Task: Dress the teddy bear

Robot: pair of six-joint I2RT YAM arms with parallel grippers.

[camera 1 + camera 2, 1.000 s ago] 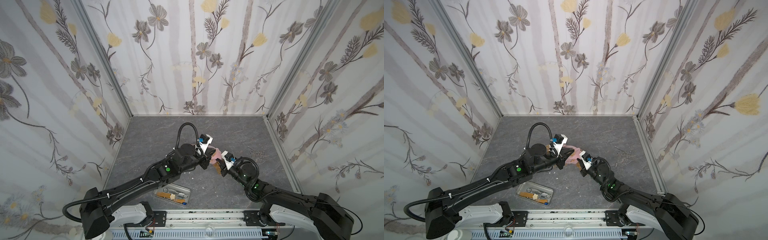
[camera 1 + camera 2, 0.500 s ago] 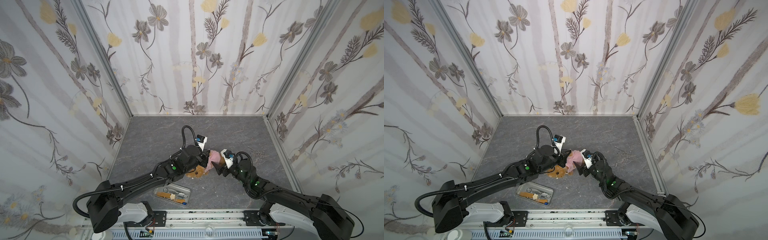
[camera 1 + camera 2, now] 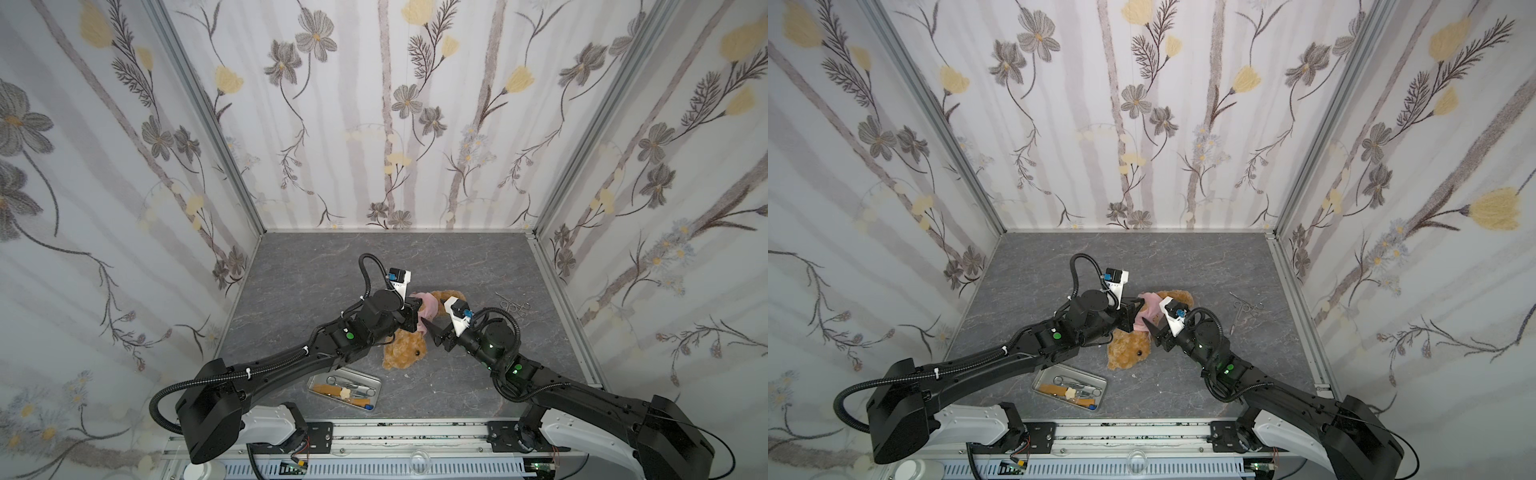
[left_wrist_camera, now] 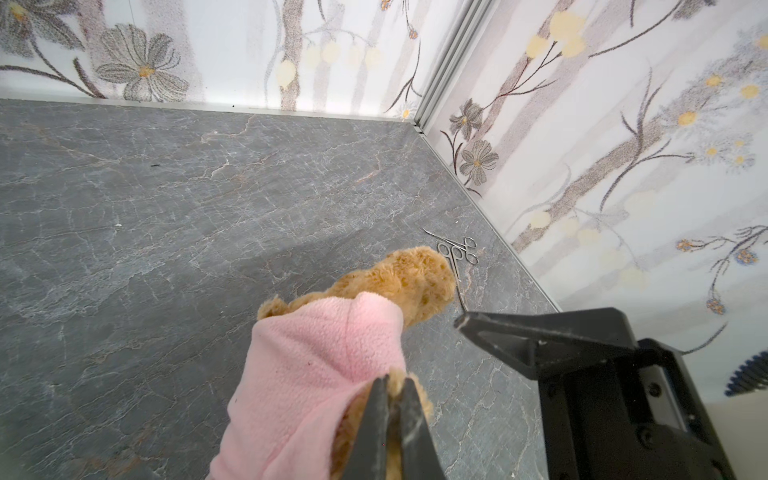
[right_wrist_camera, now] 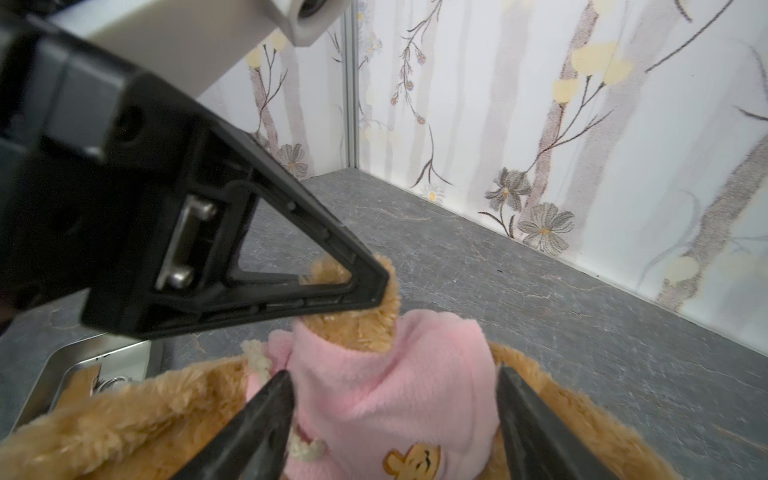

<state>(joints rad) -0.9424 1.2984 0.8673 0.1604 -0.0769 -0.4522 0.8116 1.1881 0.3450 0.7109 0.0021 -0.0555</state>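
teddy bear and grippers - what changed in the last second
The teddy bear, mostly hidden between the grippers a second ago, has dropped into view and lies on the table, head toward the front, the pink shirt on its body. The right gripper has let go and opened, jaws either side of the shirt. The left gripper stays shut on the bear's limb. The tray and scissors are unmoved.

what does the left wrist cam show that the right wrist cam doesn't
Only the left wrist view: metal forceps lying near the wall. Only the right wrist view: the corner of a metal tray and the bear-face print. Both: the teddy bear, its pink shirt, the grey table, and the left gripper shut on the bear's fur.
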